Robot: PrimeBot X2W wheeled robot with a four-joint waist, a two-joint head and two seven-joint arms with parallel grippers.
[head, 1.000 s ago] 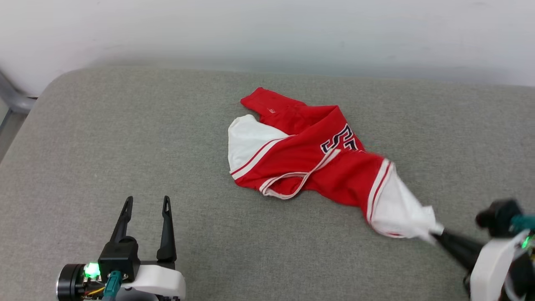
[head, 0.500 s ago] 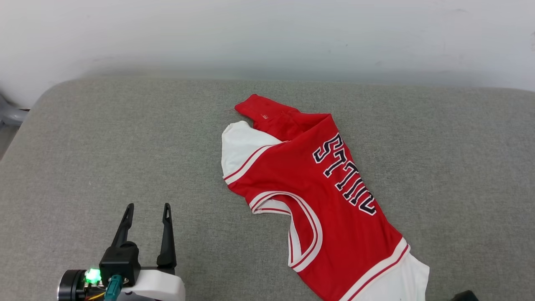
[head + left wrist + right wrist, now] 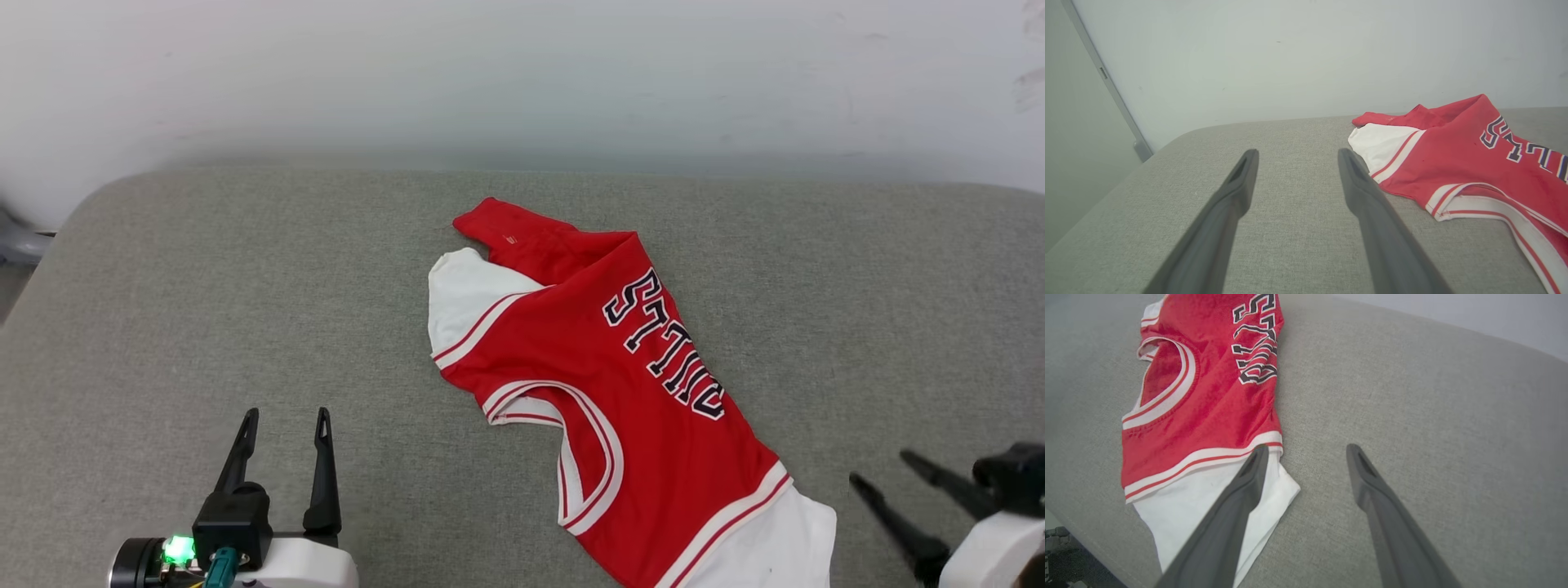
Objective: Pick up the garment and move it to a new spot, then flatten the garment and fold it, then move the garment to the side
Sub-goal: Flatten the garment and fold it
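- garment [image 3: 637,408] lies rumpled on the grey bench [image 3: 204,286], 1 white sleeve at its near edge.
- left gripper [image 3: 286,412] and right gripper [image 3: 879,466] both gape, empty.
- risk: a snagged sleeve could drag it off the edge.

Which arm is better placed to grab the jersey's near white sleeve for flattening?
Right. The right pincer stands open just beside the near white sleeve of the garment. The left pincer, also open, sits apart from it across the grey cushion.
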